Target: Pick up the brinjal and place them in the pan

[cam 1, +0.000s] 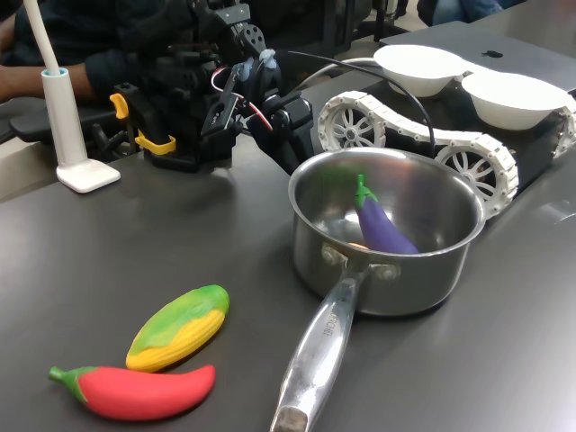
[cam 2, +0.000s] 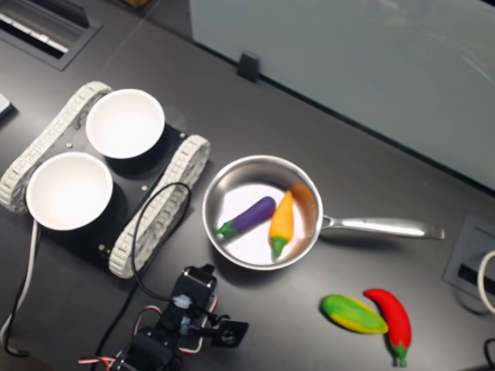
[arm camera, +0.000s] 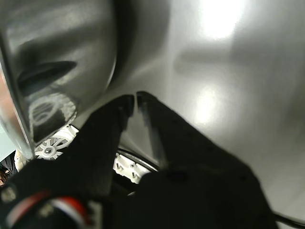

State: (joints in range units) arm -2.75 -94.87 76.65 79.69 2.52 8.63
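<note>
Dark tabletop (cam 2: 325,100) carrying everything. Tracked white-treaded rover base (cam 2: 147,224) toward the second exterior view's left edge, with 2 white bowls (cam 2: 124,122) set on top. Stainless-steel pan (cam 2: 232,251) near mid-tabletop, long handle pointing toward the second exterior view's right. Black SO-100 arm (cam 1: 225,90) standing outside the pan, just beside its rim, on the side away from the handle in the first exterior view. Black claw (arm camera: 133,102) seen in the wrist view with tips nearly together, only a narrow gap between, holding nothing, close beside the pan's outer wall. Corn cob (cam 2: 353,314) and red chili (cam 2: 392,314) lying side by side, touching, near the tabletop's front edge in the first exterior view. Inside the pan: purple brinjal (cam 2: 249,214), green cap toward the rover side, and beside it an orange, carrot-like vegetable (cam 2: 281,220).
</note>
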